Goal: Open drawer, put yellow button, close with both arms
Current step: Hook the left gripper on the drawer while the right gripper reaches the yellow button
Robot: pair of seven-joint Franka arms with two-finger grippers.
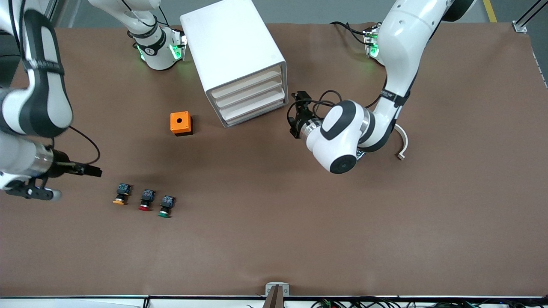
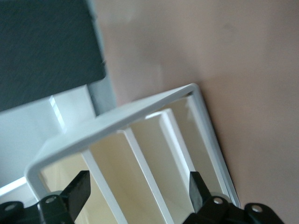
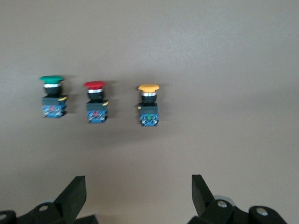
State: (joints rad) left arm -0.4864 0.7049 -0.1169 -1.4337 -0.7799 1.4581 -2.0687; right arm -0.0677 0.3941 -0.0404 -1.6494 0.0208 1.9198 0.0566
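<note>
A: Where does the left end effector [image 1: 295,114] sit?

B: Well above the bench [image 1: 299,222], just beside the front of the white cabinet [image 1: 233,55] at the left arm's end of it. Its fingers [image 2: 79,189] are spread wide, and in the left wrist view they frame the cabinet's open face with the drawer fronts between them.

A: And the drawer [image 1: 248,84]?

B: The top one sits flush with the two below it, closed.

A: The yellow button [image 1: 121,194]?

B: On the bench toward the right arm's end, nearer the front camera than the orange box [image 1: 180,123]. It lies in a row with the red button [image 1: 146,200] beside it and the green button [image 1: 165,206] after that, yellow closest to the right arm.

A: Right end effector [image 1: 92,170]?

B: Up over the bench near that row, touching none of the buttons. The right wrist view shows its fingers [image 3: 74,193] held wide apart, with the yellow button [image 3: 148,105] between them and farther off.
</note>
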